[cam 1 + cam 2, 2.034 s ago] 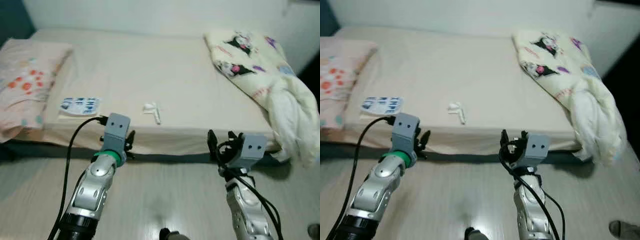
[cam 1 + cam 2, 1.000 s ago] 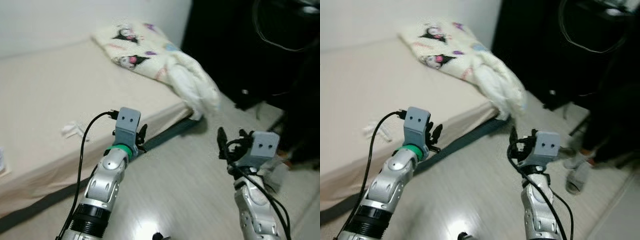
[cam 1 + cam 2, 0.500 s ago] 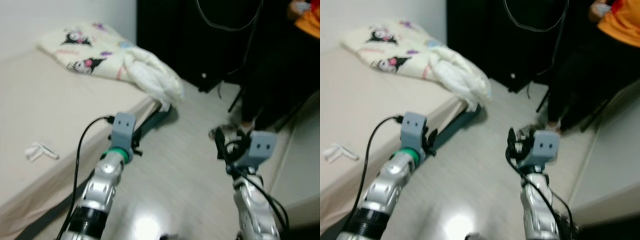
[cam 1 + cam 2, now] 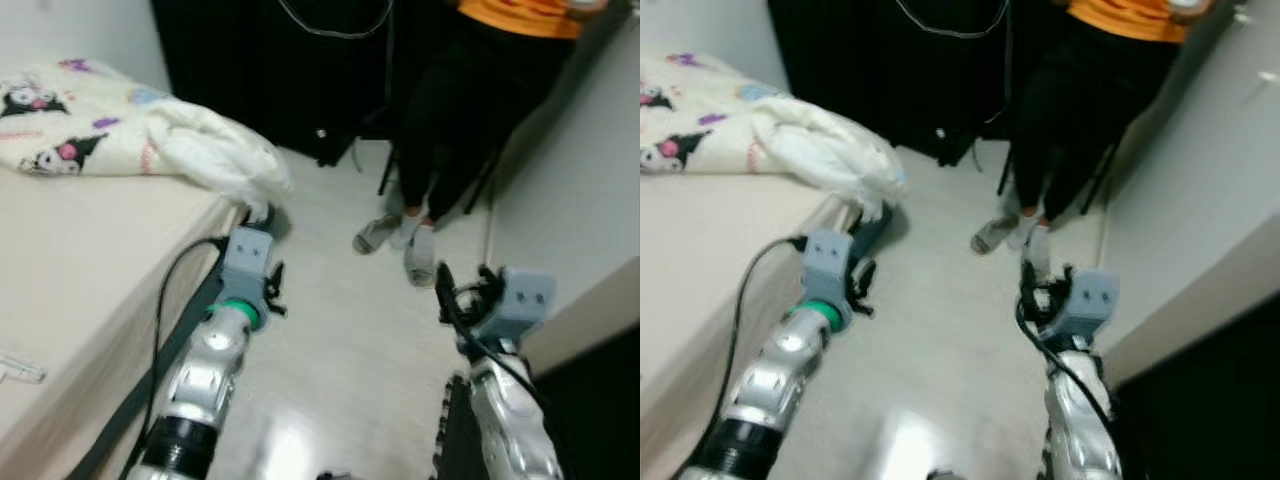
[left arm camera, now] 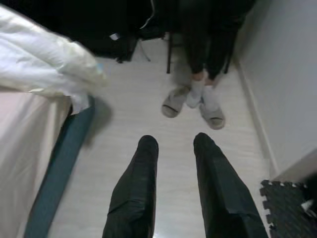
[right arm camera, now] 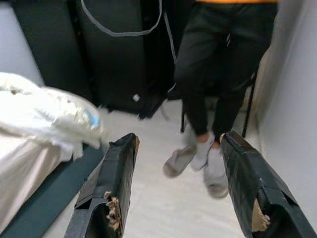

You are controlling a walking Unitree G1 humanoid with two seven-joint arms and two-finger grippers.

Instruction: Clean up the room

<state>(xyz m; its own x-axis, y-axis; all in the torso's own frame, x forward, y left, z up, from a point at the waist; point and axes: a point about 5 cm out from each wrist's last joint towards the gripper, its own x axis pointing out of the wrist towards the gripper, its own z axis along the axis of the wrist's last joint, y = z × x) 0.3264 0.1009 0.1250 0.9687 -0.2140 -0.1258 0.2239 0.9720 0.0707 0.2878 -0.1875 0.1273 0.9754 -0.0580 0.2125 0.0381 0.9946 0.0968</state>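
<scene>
Both arms are raised over a pale floor (image 4: 340,330) beside a bed (image 4: 70,260). The left gripper (image 5: 173,144) is held above the floor just off the bed's foot corner; in the left wrist view its two fingers are seen parted by a narrow gap, with nothing between them. The right gripper (image 6: 176,148) is held over the floor further from the bed, near a light wall (image 4: 580,200); its fingers are seen spread wide in the right wrist view, and nothing is gripped. Chipped, worn material is noted at both of its fingertips (image 6: 113,210).

A crumpled cream blanket (image 4: 150,145) with cartoon prints lies at the foot end of the bed, its white underside hanging over the corner toward the floor. A dark band (image 5: 64,158) runs along the bed's lower edge below the mattress. A small white item (image 4: 18,368) lies on the mattress near its side edge, well apart from the blanket; what it is cannot be told.

A person (image 4: 470,100) in black trousers and an orange top stands beyond the grippers, between the bed's foot and the wall. Grey slippers (image 5: 173,101) and white socks are worn. Dark furniture (image 4: 270,70) stands behind the person. A black mat (image 5: 290,203) with a toothed edge lies on the floor by the wall, near the right arm.
</scene>
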